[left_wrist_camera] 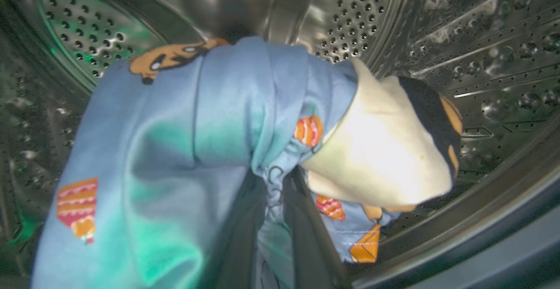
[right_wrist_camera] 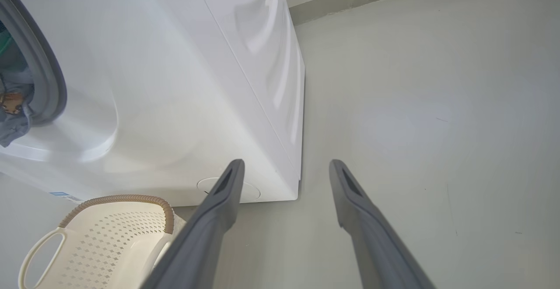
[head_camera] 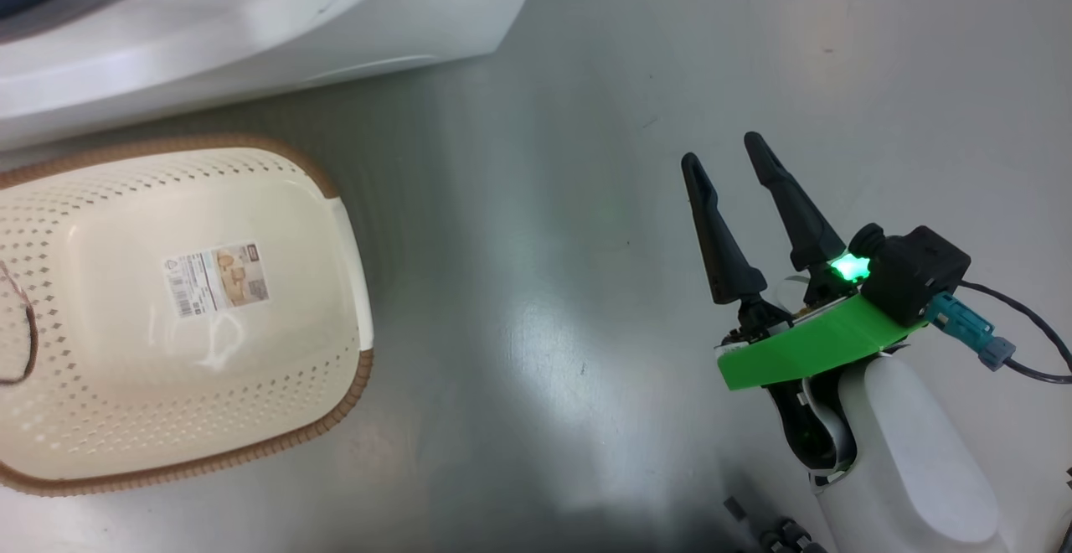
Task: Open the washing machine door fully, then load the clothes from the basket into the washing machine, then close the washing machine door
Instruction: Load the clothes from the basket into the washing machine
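Inside the drum point(left_wrist_camera: 437, 26), left hand point(left_wrist_camera: 273, 179) clamps clothes point(left_wrist_camera: 175, 127); right hand point(head_camera: 722, 149) splayed over floor point(head_camera: 544, 201).

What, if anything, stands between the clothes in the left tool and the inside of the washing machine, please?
Nothing visible does: the left tool holds the clothes inside the steel drum, with bare perforated wall beyond them.

The label point(head_camera: 216, 279) on the basket point(head_camera: 126, 402) bottom bears print too small to read.
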Robot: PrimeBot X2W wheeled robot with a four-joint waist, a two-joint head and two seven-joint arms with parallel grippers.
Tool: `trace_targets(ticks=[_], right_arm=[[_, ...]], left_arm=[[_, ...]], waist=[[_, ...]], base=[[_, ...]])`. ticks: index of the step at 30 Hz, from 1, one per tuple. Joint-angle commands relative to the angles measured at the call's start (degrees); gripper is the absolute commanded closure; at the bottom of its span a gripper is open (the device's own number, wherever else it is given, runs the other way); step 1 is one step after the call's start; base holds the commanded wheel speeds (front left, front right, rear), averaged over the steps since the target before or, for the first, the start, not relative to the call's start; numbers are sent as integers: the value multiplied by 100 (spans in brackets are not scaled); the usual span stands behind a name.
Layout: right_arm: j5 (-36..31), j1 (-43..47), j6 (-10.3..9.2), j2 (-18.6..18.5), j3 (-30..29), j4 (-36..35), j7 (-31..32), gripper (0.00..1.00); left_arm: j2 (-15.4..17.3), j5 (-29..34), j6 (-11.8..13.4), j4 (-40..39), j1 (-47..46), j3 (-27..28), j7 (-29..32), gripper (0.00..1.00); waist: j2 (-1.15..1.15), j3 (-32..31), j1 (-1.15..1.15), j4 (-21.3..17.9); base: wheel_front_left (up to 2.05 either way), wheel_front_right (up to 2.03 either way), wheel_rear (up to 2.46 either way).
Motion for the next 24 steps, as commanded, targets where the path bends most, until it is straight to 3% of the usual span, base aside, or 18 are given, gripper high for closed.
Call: trace_targets(ticks=[1, 11, 24], right_arm=[[52, 63, 35, 62, 117, -146, -27, 0], [189, -46, 35, 62, 204, -219, -27, 0], [299, -198, 35, 62, 288, -346, -27, 0]], left_arm=[[353, 66, -76, -68, -190, 81, 2, 100], [511, -50, -240, 883, -1268, -58, 78, 100], [989, -199, -380, 1320, -2531, -392, 238, 100]], waist=[[0, 96, 0, -52], [0, 522, 0, -216], [0, 1231, 0, -395]], base=[[0, 0, 0], [0, 0, 0], [0, 0, 0]])
